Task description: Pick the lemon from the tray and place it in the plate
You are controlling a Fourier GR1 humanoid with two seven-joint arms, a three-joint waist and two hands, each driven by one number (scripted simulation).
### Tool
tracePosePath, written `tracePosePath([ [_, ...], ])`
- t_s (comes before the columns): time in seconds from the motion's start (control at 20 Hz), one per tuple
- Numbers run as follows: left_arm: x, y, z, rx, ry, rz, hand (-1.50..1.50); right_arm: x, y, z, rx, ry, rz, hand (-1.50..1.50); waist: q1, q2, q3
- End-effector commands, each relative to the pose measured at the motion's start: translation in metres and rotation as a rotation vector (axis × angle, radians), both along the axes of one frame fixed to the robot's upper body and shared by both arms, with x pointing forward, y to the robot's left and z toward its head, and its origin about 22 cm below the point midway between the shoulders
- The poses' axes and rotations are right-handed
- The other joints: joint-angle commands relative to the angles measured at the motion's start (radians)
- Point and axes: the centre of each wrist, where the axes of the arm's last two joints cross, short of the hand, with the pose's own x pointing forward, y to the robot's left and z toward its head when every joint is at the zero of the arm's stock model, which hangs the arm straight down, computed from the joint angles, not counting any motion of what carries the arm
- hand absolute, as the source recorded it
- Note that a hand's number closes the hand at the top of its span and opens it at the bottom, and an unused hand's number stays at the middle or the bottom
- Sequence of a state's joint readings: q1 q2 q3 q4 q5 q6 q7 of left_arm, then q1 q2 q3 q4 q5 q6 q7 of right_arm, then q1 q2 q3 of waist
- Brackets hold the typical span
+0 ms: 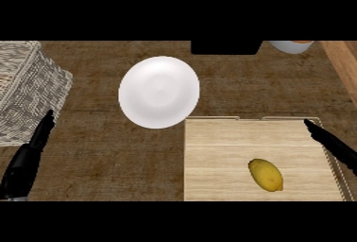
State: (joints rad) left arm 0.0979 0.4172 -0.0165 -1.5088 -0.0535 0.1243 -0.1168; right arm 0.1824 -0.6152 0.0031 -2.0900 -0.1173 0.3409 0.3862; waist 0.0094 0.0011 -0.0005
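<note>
Nothing done yet: yellow oval lemon [266, 174] sits on the pale wooden tray [223, 156], white round plate [159, 91] bare, right robot hand [333, 142] and left robot hand [31, 151] straight-fingered, holding nothing.

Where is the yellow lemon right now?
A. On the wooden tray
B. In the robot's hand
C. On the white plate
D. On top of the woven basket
A. The lemon lies on the wooden tray, apart from the white plate, which has nothing on it, and neither the right hand nor the left hand touches it.
</note>
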Motion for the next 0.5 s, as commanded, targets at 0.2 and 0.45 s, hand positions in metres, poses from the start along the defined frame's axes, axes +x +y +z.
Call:
tracePosePath([
  [0.2, 0.005, -0.006, -0.009, 0.021, -0.010, 0.006, 0.00, 0.041, 0.004, 0.003, -0.220, 0.123, 0.104, -1.50, 0.001, 0.001, 0.000],
  [0.45, 0.010, 0.008, 0.000, -0.003, 0.011, 0.015, 0.00, 0.040, -0.007, -0.038, -0.272, 0.195, 0.184, -1.50, -0.008, -0.001, 0.001],
])
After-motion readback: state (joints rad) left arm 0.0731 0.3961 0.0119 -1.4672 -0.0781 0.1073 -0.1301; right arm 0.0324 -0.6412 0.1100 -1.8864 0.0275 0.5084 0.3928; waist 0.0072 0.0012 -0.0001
